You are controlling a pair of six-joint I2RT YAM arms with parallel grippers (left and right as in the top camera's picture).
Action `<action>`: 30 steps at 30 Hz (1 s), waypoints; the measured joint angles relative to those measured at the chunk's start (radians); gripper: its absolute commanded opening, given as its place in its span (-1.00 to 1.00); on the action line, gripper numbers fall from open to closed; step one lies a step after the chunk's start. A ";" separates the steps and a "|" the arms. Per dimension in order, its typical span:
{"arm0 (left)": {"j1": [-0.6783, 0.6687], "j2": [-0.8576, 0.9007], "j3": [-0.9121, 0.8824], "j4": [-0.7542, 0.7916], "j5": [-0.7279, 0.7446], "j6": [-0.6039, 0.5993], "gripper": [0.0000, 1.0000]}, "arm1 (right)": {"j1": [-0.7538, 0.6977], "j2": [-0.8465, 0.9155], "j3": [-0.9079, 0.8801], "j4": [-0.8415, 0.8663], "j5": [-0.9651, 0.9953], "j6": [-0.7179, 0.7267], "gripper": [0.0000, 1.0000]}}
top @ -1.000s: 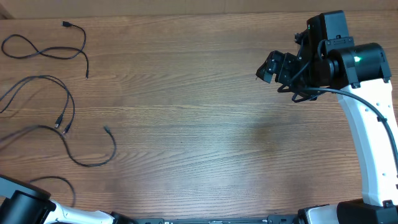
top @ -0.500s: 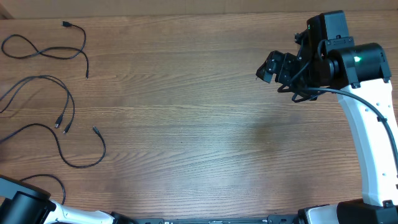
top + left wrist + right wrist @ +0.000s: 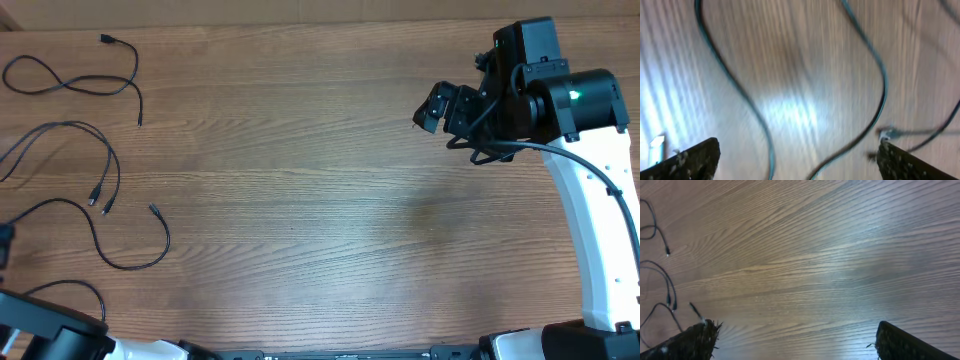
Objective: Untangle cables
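Note:
Several thin black cables lie apart on the left of the wooden table: one looping at the top, one arching below it, a third curling to a free plug, and a short arc by the left arm. My left gripper is open above blurred cable strands, with nothing between its fingers; a small plug lies near the right fingertip. My right gripper hovers at the upper right, far from the cables. In the right wrist view, the right gripper is open over bare wood.
The left arm fills the bottom left corner. The right arm's white link runs down the right side. The cables show at the far left edge of the right wrist view. The table is brown wood.
The curling cable's free end slid left and its loop tightened, then stayed still. The left arm shifted at the bottom left corner. The right arm has not moved.

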 measured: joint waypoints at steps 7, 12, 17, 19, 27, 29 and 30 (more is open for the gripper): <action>-0.028 0.000 -0.084 -0.099 -0.012 0.090 1.00 | 0.000 0.000 0.000 0.001 0.051 0.001 1.00; -0.047 0.000 -0.211 -0.045 -0.004 0.135 1.00 | 0.000 0.000 0.000 0.002 0.060 0.000 1.00; -0.061 0.001 -0.321 0.039 0.071 0.217 0.99 | 0.000 0.000 0.000 0.002 0.066 0.001 1.00; -0.071 0.001 -0.347 0.061 0.085 0.234 0.99 | 0.000 0.000 0.000 0.001 0.066 0.001 1.00; -0.077 0.001 -0.357 0.092 0.086 0.258 1.00 | 0.000 0.000 0.000 0.002 0.066 0.000 1.00; -0.077 0.001 -0.367 0.114 0.086 0.254 1.00 | 0.000 0.000 0.000 0.002 0.066 0.001 1.00; -0.077 0.001 -0.376 0.126 0.086 0.251 0.99 | 0.000 0.000 0.000 0.003 0.066 0.000 1.00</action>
